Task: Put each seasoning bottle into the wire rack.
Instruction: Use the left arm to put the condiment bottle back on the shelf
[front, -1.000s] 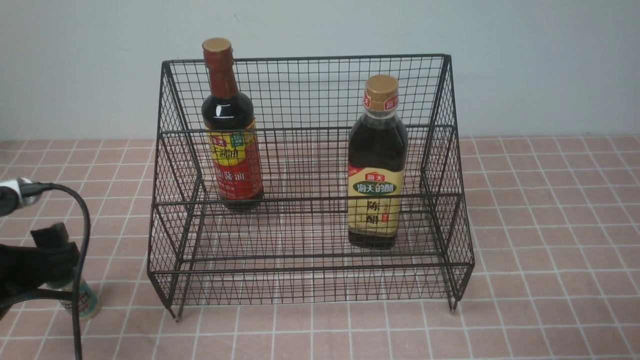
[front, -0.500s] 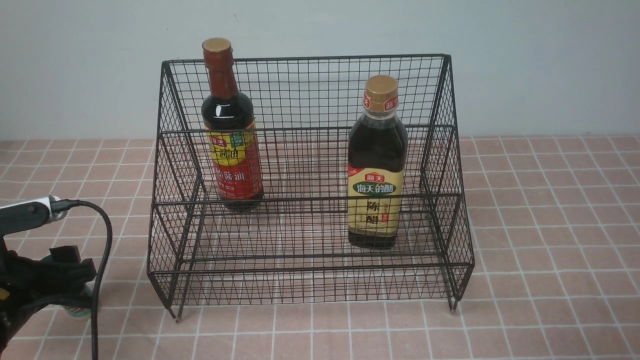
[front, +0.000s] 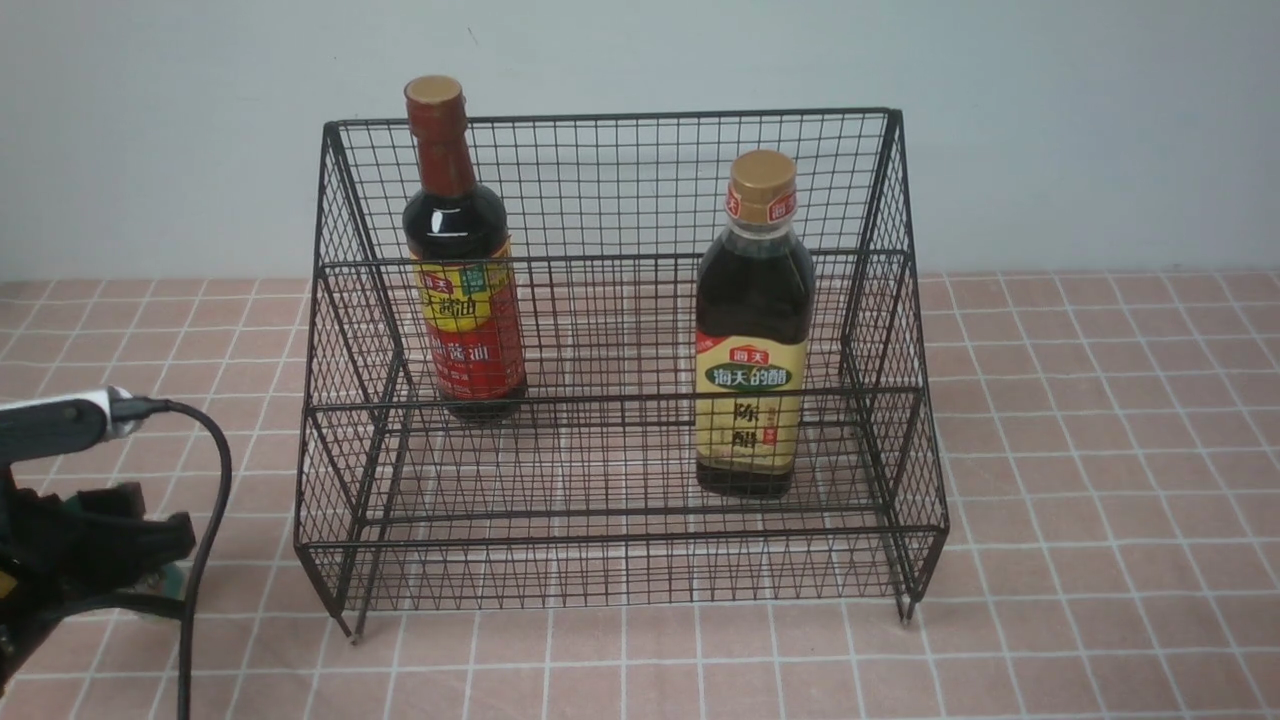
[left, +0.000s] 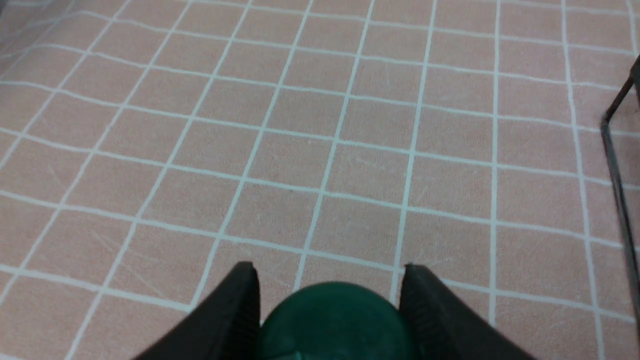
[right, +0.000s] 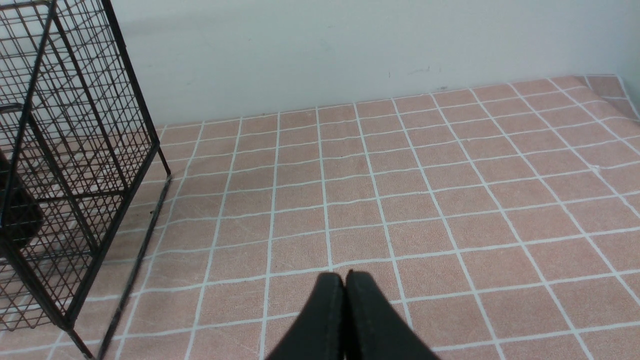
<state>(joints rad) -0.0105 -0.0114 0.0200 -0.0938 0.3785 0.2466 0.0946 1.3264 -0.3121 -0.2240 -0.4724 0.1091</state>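
Two of the three seasoning bottles are already in the wire rack (front: 610, 115): the tall dark bottle with the red neck (front: 465, 300) stands upright on the far, upper tier toward the left, and the dark bottle with the beige label and gold cap (front: 755, 380) stands upright on the near, lower tier toward the right. What is left is the small green-capped shaker jar (left: 330, 322), which is just off the table outside the rack, near its left front corner and low at the left edge of the front view. The left gripper (left: 330, 280) is down over it, a finger on each side of the green cap, and in the left wrist view both fingers appear to touch the cap, so I judge the grasp made; the jar looks just lifted, though its base is hidden. The right gripper (right: 345, 300) is clenched on nothing, fingers pressed together, hovering over bare table to the right of the rack. So the task looks about two thirds done, with the lift just begun and the placing of the jar yet to come, and both tiers have free room between the bottles. The table (front: 1100, 450) is covered in a pinkish cloth printed with small tiles and white grout lines, slightly rippled, and a plain pale wall (front: 1000, 120) rises just behind the rack. A black cable (front: 205, 520) loops from the left arm.
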